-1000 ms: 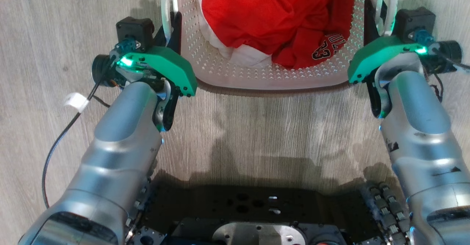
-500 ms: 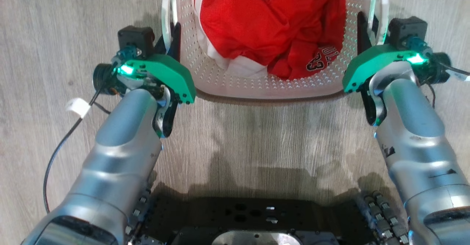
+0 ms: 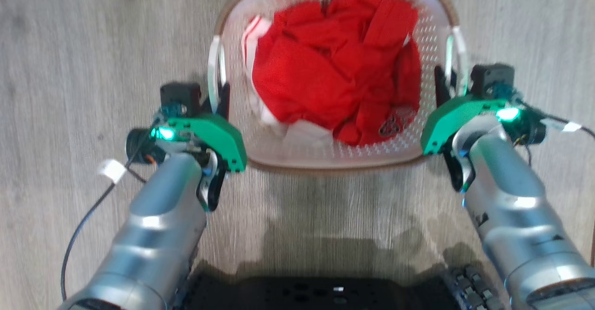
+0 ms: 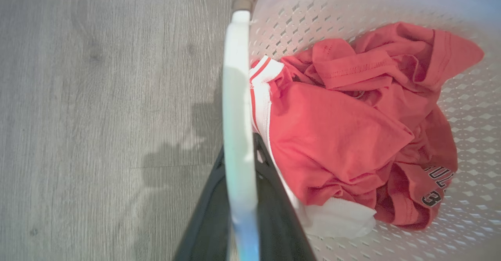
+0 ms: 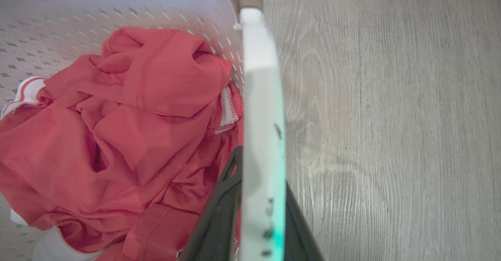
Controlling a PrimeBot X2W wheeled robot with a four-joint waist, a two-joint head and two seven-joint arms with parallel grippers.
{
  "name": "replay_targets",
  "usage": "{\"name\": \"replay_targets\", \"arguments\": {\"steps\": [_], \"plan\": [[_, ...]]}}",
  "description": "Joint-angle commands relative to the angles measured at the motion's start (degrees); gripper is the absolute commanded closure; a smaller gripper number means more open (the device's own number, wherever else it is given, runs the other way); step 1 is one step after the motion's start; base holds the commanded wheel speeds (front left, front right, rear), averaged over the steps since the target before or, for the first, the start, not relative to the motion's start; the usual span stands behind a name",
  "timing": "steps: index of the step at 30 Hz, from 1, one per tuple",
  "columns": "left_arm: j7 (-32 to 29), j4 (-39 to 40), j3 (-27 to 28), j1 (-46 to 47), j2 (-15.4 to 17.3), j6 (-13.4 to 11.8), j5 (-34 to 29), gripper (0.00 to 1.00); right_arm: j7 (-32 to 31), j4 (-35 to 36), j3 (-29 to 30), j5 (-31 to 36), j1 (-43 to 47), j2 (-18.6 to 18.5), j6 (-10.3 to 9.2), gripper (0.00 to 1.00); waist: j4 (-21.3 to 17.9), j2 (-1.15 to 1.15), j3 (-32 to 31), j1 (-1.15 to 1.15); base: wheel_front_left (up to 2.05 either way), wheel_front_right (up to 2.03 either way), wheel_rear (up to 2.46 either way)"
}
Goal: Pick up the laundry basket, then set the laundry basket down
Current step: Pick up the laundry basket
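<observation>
- Your laundry basket (image 3: 302, 152) is seen against the grey wood-look floor (image 3: 69, 45) straight ahead of the robot, between the two arms. Its brown rim runs around its top.
- You cannot tell from these views whether the laundry basket rests on the floor or hangs just off it.
- Your left gripper (image 3: 217, 97) is closed on the left handle (image 4: 236, 116). In the left wrist view its dark fingers (image 4: 274, 198) press against both faces of the white band.
- Your right gripper (image 3: 450, 83) has the right handle (image 5: 262, 116) the same way. One dark finger is on the inner side and one on the outer side, both tight against the band.
- Each grip is low on its handle, toward the end nearer the robot.
- Inside the laundry basket lies a crumpled red garment (image 3: 325, 77) with white trim and a dark printed number. It fills most of the bottom.
- A white piece of cloth (image 3: 302, 135) pokes out under the red garment's near edge.
- A black cable with a white tag (image 3: 111, 170) hangs beside your left forearm, clear of the laundry basket.
</observation>
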State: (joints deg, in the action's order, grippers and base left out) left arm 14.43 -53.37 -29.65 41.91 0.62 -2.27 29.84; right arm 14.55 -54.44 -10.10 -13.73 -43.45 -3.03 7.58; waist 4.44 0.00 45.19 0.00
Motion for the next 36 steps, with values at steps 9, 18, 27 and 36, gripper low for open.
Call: {"name": "replay_targets", "arguments": {"steps": [9, 18, 27, 36], "plan": [[0.57, -3.97, -0.72, -5.69, 2.26, 0.18, 2.12, 1.00, 0.45, -5.73, -6.98, -5.38, 5.96, 0.15, -0.09, 1.00, -1.06, 0.00, -9.63, 0.00, 0.00, 0.00, 0.00], [0.57, -8.53, -4.05, -9.71, 2.26, 1.62, 5.26, 1.00, 0.39, -11.47, -14.25, -12.12, 9.86, 0.15, -0.09, 1.00, -1.67, 0.00, -17.38, 0.00, 0.00, 0.00, 0.00], [-1.14, -13.65, -8.65, -14.88, 2.26, 3.42, 12.57, 1.00, -2.00, -13.83, -23.17, -20.05, 15.29, 0.15, -0.09, 1.00, -2.33, 0.00, -27.37, 0.00, 0.00, 0.00, 0.00], [-3.22, -15.20, -12.15, -18.74, 2.26, 3.60, 16.89, 1.00, -5.21, -14.14, -28.55, -26.12, 19.39, 0.15, -0.09, 1.00, -2.83, 0.00, -34.97, 0.00, 0.00, 0.00, 0.00]]}}
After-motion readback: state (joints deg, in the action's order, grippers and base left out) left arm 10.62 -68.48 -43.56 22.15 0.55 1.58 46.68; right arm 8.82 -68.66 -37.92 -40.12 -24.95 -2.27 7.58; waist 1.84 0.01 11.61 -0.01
